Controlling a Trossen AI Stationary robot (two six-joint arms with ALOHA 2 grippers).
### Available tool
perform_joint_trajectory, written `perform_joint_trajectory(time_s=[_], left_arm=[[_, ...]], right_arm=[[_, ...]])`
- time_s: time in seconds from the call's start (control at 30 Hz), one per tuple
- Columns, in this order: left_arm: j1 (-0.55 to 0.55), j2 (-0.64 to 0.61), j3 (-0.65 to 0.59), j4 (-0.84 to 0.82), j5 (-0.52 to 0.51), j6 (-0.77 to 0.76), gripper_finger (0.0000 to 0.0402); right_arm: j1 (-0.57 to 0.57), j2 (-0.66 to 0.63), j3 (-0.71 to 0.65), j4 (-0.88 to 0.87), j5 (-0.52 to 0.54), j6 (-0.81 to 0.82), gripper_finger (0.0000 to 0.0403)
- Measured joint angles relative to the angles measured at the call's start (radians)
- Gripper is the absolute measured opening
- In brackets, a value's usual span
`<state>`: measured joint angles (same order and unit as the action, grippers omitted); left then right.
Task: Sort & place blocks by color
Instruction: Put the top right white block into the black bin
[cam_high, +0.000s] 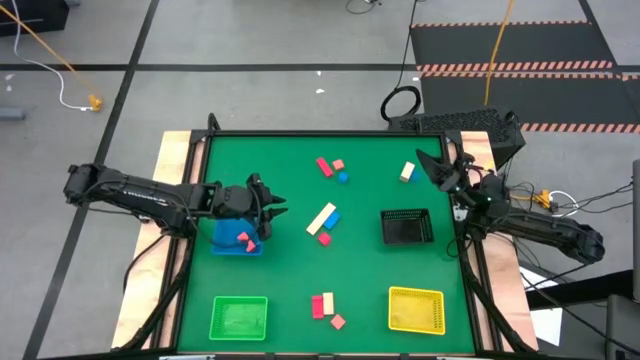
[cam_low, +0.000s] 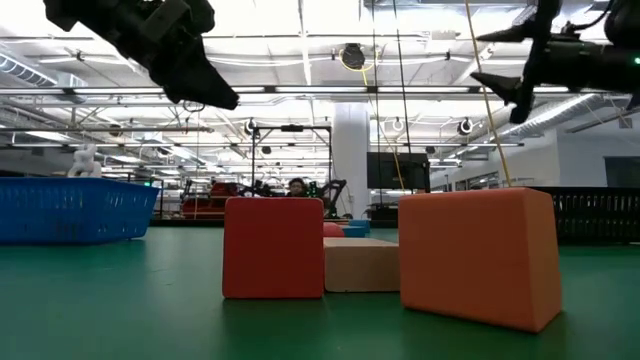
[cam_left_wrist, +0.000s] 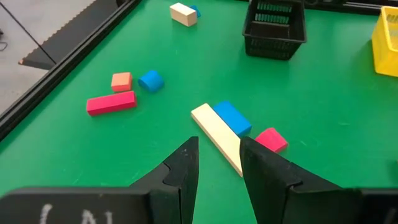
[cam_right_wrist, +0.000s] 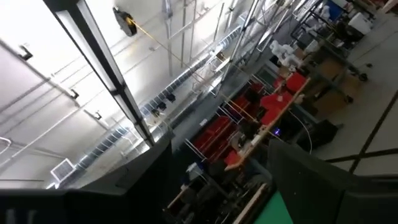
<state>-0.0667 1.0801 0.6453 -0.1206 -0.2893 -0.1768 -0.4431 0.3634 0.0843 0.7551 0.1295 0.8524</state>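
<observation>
While red blocks (cam_high: 243, 240) lie in the blue tray (cam_high: 222, 243) | left gripper (cam_high: 274, 212) hovers beside it, fingers parted, empty | right gripper (cam_high: 440, 168) moving, open | next: likely reach back-right blocks.

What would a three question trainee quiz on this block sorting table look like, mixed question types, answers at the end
1. True or false: the blue tray already holds red blocks.
2. Which tray sits nearest the right gripper? A green, B black, C yellow.
3. Fill in: the long cream bar at the mat's centre lies beside a ___ block.

Key: 1 true; 2 B, the black tray; 3 blue. The left gripper, partly open, hovers by the blue tray.
</observation>
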Motion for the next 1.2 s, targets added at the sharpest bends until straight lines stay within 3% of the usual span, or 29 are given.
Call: perform_joint_trajectory(time_s=[0.7,0.97,1.2], left_arm=[[0.014,0.000,0.000,0.020,0.000,-0.011,0.0118],[0.014,0.000,0.000,0.019,0.000,-0.011,0.0118],[0.013,0.000,0.001,0.018,0.000,-0.011,0.0118]], right_arm=[[0.000,0.413,0.263,0.049,-0.049,-0.090,0.0258],[-0.001,0.423,0.265,0.080,0.282,-0.204,0.0258],[-0.027,0.424,0.265,-0.071,0.312,-0.165,0.0261]])
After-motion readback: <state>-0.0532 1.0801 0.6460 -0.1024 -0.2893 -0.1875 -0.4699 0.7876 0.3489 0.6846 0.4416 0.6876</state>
